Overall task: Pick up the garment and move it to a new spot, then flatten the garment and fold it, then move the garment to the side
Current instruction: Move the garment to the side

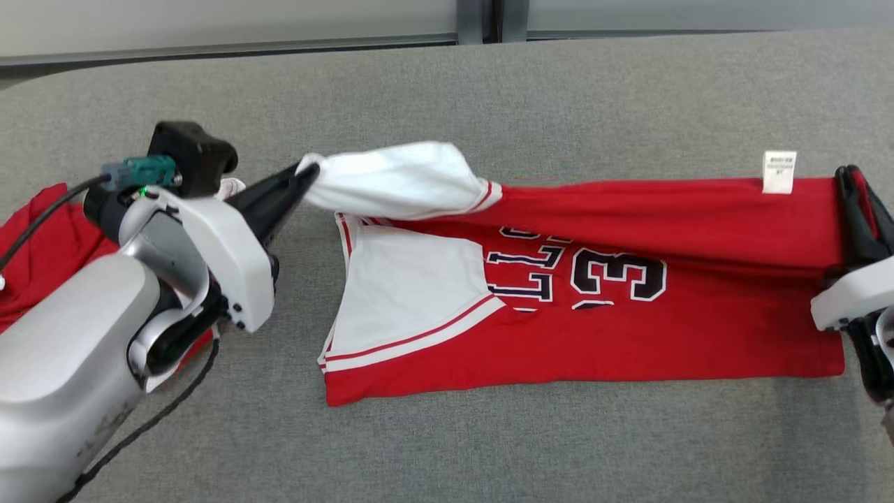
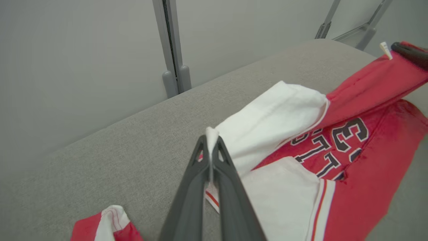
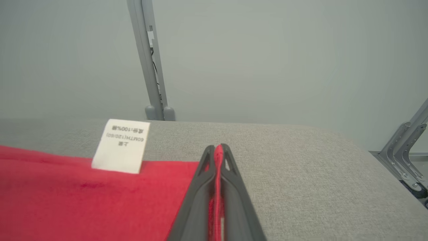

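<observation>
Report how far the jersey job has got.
Done: the jersey lies spread on the grey surface. In hand: the left gripper pinches the white sleeve and the right gripper pinches the red hem, the far edge lifted, apparently for a fold. Left: finishing the fold and moving it aside.

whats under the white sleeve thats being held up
Beneath the raised white sleeve, pinched by the left hand, lies the other white sleeve, folded in on the jersey's front. The upper part of the black lettering is covered by the lifted red fold.
</observation>
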You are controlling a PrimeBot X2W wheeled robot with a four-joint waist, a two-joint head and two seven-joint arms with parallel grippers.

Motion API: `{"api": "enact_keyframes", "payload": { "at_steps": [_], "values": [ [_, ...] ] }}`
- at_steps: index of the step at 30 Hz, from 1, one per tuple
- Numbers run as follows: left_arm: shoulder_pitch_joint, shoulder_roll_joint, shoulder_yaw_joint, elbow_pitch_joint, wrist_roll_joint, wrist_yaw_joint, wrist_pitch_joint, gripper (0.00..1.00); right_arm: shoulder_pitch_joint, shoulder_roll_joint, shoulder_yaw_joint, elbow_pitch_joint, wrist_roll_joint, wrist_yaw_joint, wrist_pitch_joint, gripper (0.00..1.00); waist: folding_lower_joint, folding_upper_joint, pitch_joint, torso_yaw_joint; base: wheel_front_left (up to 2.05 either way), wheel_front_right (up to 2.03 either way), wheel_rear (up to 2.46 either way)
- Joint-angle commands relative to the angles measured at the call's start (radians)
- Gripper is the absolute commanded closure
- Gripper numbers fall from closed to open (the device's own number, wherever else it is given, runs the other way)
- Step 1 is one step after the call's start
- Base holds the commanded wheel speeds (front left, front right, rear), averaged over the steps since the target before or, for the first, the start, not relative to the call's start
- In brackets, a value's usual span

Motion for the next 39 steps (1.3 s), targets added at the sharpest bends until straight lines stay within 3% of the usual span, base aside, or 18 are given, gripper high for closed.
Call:
{"api": "enact_keyframes", "payload": {
  "at_steps": [1,7,9,13,28,39],
  "values": [
    [0.036,0.033,-0.005,-0.041,-0.015,0.011,0.018,1.00,0.042,-0.014,0.010,-0.029,0.024,0.000,-0.005,1.00,0.0000,0.0000,-0.020,0.004,0.00,0.00,0.00],
    [0.139,0.121,-0.022,-0.189,-0.067,0.041,0.083,1.00,0.152,-0.087,0.096,-0.138,0.122,-0.001,-0.006,1.00,0.0000,0.0000,-0.038,0.003,0.00,0.00,0.00],
    [0.164,0.137,-0.030,-0.226,-0.075,0.053,0.096,1.00,0.176,-0.136,0.123,-0.143,0.109,-0.001,-0.006,1.00,0.0000,0.0000,-0.041,0.003,0.00,0.00,0.00],
    [0.192,0.160,-0.040,-0.276,-0.083,0.071,0.114,1.00,0.199,-0.162,0.141,-0.150,0.141,-0.001,-0.006,1.00,0.0000,0.0000,-0.040,0.001,0.00,0.00,0.00],
    [0.214,0.143,-0.043,-0.266,-0.080,0.073,0.083,1.00,0.170,-0.196,0.151,-0.204,0.135,-0.001,-0.006,1.00,0.0000,0.0000,-0.037,-0.002,0.00,0.00,0.00],
    [0.253,0.134,-0.094,-0.235,-0.078,0.047,0.100,1.00,0.285,-0.235,0.218,-0.248,0.193,-0.001,0.005,1.00,0.0000,0.0000,-0.051,-0.001,0.00,0.00,0.00]
  ]
}}
